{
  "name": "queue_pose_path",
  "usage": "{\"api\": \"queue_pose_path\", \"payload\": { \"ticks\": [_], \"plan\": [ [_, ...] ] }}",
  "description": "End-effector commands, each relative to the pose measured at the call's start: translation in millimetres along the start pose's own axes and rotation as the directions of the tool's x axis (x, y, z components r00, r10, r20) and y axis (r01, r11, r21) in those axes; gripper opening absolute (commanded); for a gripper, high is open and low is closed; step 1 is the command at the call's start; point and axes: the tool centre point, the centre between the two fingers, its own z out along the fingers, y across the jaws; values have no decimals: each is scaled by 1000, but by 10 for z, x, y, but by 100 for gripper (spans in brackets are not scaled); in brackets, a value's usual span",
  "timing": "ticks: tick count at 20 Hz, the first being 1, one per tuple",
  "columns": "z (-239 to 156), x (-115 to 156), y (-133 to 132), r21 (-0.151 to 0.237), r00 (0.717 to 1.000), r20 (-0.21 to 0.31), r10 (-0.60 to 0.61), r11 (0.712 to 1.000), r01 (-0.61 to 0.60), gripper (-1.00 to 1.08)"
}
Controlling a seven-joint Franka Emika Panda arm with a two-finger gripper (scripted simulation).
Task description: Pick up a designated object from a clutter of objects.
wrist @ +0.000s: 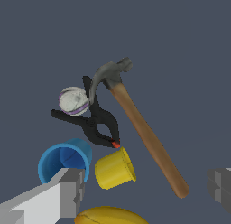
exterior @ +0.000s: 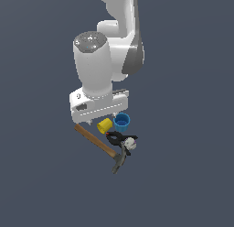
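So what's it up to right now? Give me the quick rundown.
Gripper open, empty, above the pile. Hammer flat, not yet grabbed. Yellow cup and black clamp lie close beside the handle.
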Motion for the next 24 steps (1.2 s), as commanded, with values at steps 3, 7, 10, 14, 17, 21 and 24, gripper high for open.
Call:
{"api": "queue_pose_path", "payload": {
  "ticks": [3, 7, 10, 14, 17, 21, 24],
  "plan": [
    [305, 5, 77, 3, 994, 5, -108, 994, 108, 100],
    [578, -4, 137, 7, 979, 9, -201, 980, 201, 100],
    [772, -19, 175, 10, 964, 12, -267, 964, 267, 100],
    [983, -43, 212, 15, 942, 13, -336, 942, 336, 100],
    [1105, -60, 231, 18, 927, 14, -375, 927, 375, 100],
    [1218, -77, 247, 20, 912, 14, -411, 912, 411, 100],
    [1265, -86, 253, 21, 905, 14, -426, 905, 425, 100]
  ]
}}
